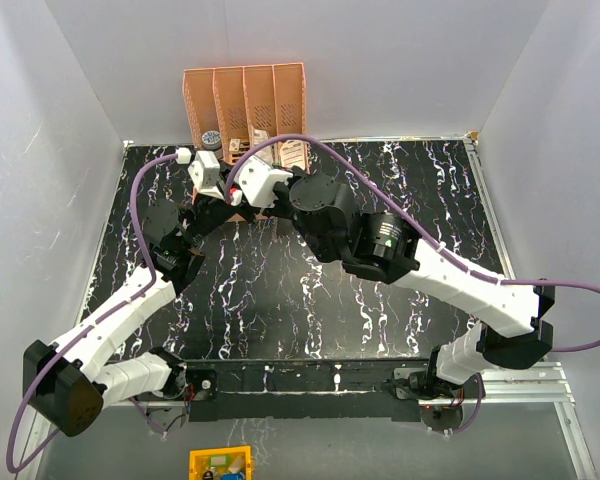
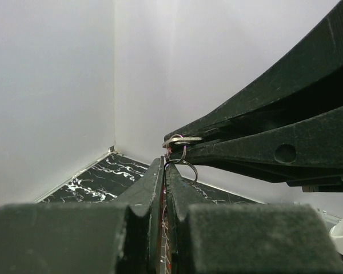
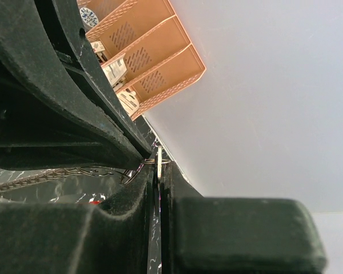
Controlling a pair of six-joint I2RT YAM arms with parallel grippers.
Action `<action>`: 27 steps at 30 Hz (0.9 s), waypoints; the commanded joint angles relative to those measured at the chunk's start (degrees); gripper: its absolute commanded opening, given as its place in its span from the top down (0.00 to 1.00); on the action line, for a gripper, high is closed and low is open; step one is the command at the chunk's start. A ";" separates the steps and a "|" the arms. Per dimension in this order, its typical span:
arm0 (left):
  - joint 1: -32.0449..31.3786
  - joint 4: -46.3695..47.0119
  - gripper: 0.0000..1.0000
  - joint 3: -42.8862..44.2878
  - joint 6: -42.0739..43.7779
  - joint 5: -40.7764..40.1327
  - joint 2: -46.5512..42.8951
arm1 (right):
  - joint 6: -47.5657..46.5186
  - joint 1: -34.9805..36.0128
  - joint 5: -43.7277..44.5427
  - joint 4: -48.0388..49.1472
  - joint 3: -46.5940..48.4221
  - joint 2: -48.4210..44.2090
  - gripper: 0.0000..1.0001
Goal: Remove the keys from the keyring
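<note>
Closest up, the left claw [image 2: 164, 171] has its two dark fingers [image 2: 148, 194] pressed hard together. A thin sliver [image 2: 163, 228] with a red edge sits in the seam between them, and I cannot tell what it is. Just above the fingertips a small wire ring [image 2: 186, 165] loops upward, touching them or very nearly. Right over the ring, the right claw [image 2: 180, 141] comes in from the side, its tips almost meeting the left claw's. It is pinching a flat silvery key [image 2: 183, 138], and the ring hangs from the key's end, so the key is up off the table, held between the two claws.

From the right claw's own side the key is only a thin bright edge clamped between its tips. The left claw's fingers come in from above and to the side. Beneath them a fine chain [image 3: 28, 181] trails away from the ring. A red speck [image 3: 94, 201] shows below the chain, too small to identify.

From overhead both arms reach to the far part of the black marbled table [image 1: 310, 300]. The claws meet tip to tip just in front of an orange rack [image 1: 245, 100] that stands against the back wall. The key is hidden under them there.
</note>
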 commanded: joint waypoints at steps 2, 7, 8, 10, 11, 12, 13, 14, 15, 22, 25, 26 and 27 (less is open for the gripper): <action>-0.26 7.76 1.00 -0.42 -2.11 3.47 -1.79 | 1.69 0.27 -2.40 0.82 0.80 1.12 1.00; -0.30 6.95 1.00 -1.51 -0.79 2.25 -3.61 | 1.68 0.26 -1.04 3.25 -1.83 -0.53 1.00; -0.33 6.66 1.00 -2.03 -0.42 1.80 -4.17 | 1.84 0.27 -0.78 3.68 -2.39 -1.03 1.00; -0.27 6.35 1.00 -3.12 0.35 0.30 -5.50 | 2.00 0.31 -0.12 4.40 -3.51 -2.09 1.00; -0.33 6.72 1.00 -3.95 0.76 -0.73 -6.27 | 2.07 0.29 0.25 4.63 -4.05 -2.68 1.00; -0.31 7.27 1.00 -4.72 1.13 -2.13 -7.33 | 2.30 0.27 0.57 4.78 -4.51 -3.43 1.00; -0.28 8.16 1.00 -5.62 1.47 -3.19 -8.04 | 2.57 0.26 0.74 4.90 -5.08 -3.90 1.00; -0.30 8.90 1.00 -6.27 1.84 -4.26 -8.68 | 2.90 0.26 0.86 5.00 -5.49 -4.45 1.00; -0.33 9.19 1.00 -6.59 2.33 -5.36 -9.17 | 3.32 0.27 0.75 4.95 -5.91 -4.91 1.00; -0.29 12.44 1.00 -9.14 4.64 -11.37 -11.37 | 5.14 0.27 1.03 5.55 -8.47 -7.93 1.00; -0.32 9.35 1.00 -7.14 4.72 -9.99 -10.15 | 5.28 0.27 0.82 6.11 -9.20 -8.85 1.00; -0.29 7.73 1.00 -6.10 4.46 -9.72 -9.48 | 5.28 0.27 0.79 6.09 -9.17 -9.00 1.00; -0.31 6.44 1.00 -5.11 4.15 -9.56 -8.96 | 5.10 0.27 0.85 6.14 -9.09 -9.07 1.00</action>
